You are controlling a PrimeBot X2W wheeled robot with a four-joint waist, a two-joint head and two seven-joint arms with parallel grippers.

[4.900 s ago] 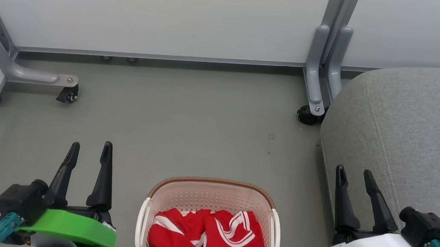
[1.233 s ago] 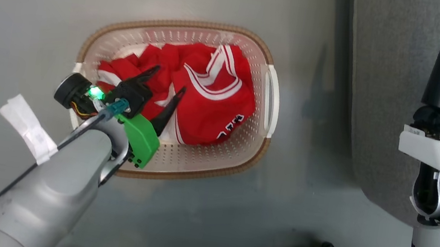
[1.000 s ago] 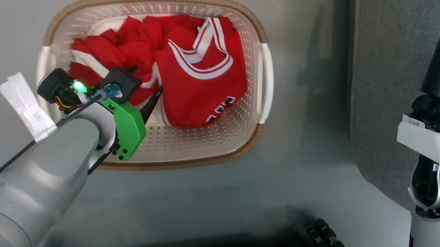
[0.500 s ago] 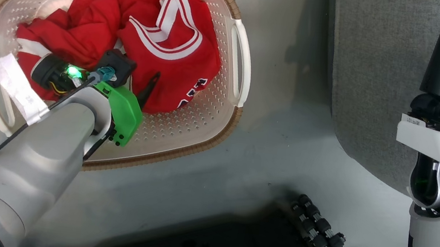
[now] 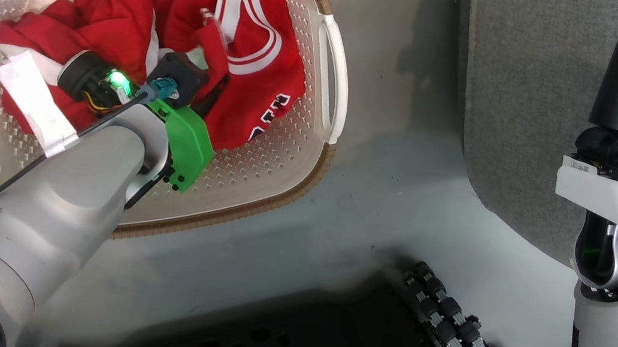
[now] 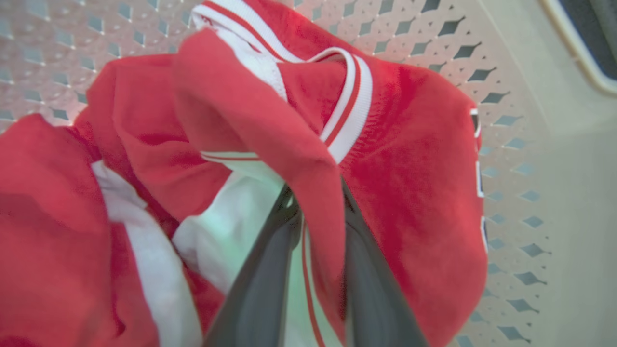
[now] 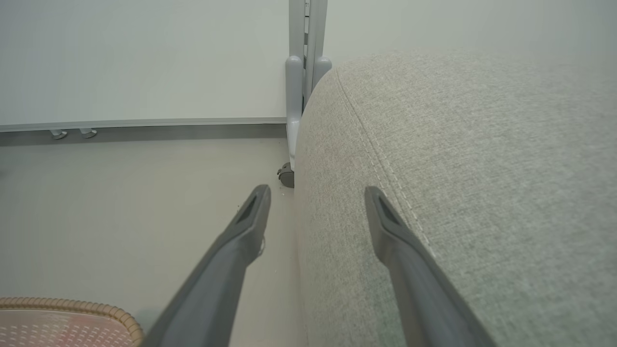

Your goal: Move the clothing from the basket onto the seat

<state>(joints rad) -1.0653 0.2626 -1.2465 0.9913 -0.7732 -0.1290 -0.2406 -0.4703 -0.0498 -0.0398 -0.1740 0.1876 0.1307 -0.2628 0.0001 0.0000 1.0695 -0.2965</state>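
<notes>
1. Where the left end effector (image 6: 314,205) reaches down inside the basket (image 5: 288,192), its two dark fingers are pressed together on a fold of the clothing (image 6: 414,164), with red cloth and a thin white stripe pinched between them.
2. Around this end effector the red garments lie bunched on the basket's bottom. White-and-red striped trim sits just beyond the fingertips, dark lettering runs along the cloth's edge to the right, and more red and white folds lie to the left.
3. Beyond and to the right of the cloth rises the perforated basket wall.
4. The right end effector (image 7: 318,193) is spread wide and holds nothing. It hangs across the edge of the seat (image 7: 482,159), with one finger over the grey floor (image 7: 120,207) and the other over the cushion's stitched seam.
5. Ahead of it, a grey partition post (image 7: 295,96) with a caster stands just beside the seat's corner. The basket's woven rim lies low to its left, well apart.
6. The robot's black base with rollers (image 5: 462,334) stands on the floor between basket and seat.
</notes>
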